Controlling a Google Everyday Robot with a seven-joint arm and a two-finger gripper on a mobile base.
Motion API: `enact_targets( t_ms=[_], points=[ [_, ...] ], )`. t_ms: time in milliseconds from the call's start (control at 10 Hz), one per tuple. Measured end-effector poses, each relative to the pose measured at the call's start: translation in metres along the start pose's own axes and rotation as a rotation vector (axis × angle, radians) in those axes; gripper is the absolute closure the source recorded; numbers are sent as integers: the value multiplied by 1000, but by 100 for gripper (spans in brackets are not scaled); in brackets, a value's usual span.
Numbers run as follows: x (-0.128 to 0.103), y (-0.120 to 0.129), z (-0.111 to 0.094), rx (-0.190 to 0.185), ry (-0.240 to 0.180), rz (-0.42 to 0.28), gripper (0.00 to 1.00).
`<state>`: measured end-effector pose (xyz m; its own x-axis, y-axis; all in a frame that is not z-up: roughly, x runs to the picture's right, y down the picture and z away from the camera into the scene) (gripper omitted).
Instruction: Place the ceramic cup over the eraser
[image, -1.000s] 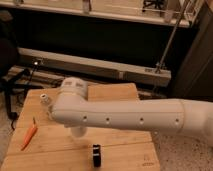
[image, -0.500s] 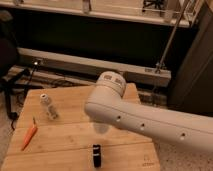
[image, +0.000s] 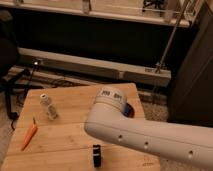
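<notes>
From the single camera view, I see a pale wooden slatted table (image: 65, 150) filling the lower left of the frame. The robot's thick white arm link (image: 150, 137) sweeps in from the lower right edge and ends at a round white joint cap (image: 111, 97) near the centre, above the table's right half.

I cannot find the gripper anywhere in this view. It is either behind that link or out of frame, and it is shut, but I cannot tell whether it is grasping anything.

The small black rectangular eraser with a pale band across its middle (image: 96, 155) lies on the table at the bottom centre. It sits just below the underside of the arm link and is in clear view. I cannot make out the white ceramic cup, and the arm covers a good part of the table's right side.

A sliver of what looks like the red bowl with a blue inside (image: 130, 111) peeks out beside the joint cap, at the table's right edge. The slim pale capped bottle (image: 48, 106) stands upright at the left of the table, well apart from the eraser. The orange carrot (image: 29, 136) lies tilted near the table's left edge, below the bottle.

Behind the table, a long pale rail (image: 90, 65) runs along the dark wall.
</notes>
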<state>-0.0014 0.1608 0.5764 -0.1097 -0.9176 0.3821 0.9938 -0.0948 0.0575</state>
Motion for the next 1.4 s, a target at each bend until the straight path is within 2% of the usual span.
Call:
enact_targets(
  t_ms=[200, 500, 700, 800, 1100, 1400],
  points=[
    [-4, 6, -1, 13, 1, 22, 100],
    [4, 19, -10, 42, -7, 64, 100],
    [-1, 13, -22, 71, -53, 22, 100],
    [-6, 6, -30, 84, -86, -19, 100],
    [-16, 0, -45, 94, -141, -82, 100],
    [-32, -14, -50, 103, -163, -136, 100]
  ],
)
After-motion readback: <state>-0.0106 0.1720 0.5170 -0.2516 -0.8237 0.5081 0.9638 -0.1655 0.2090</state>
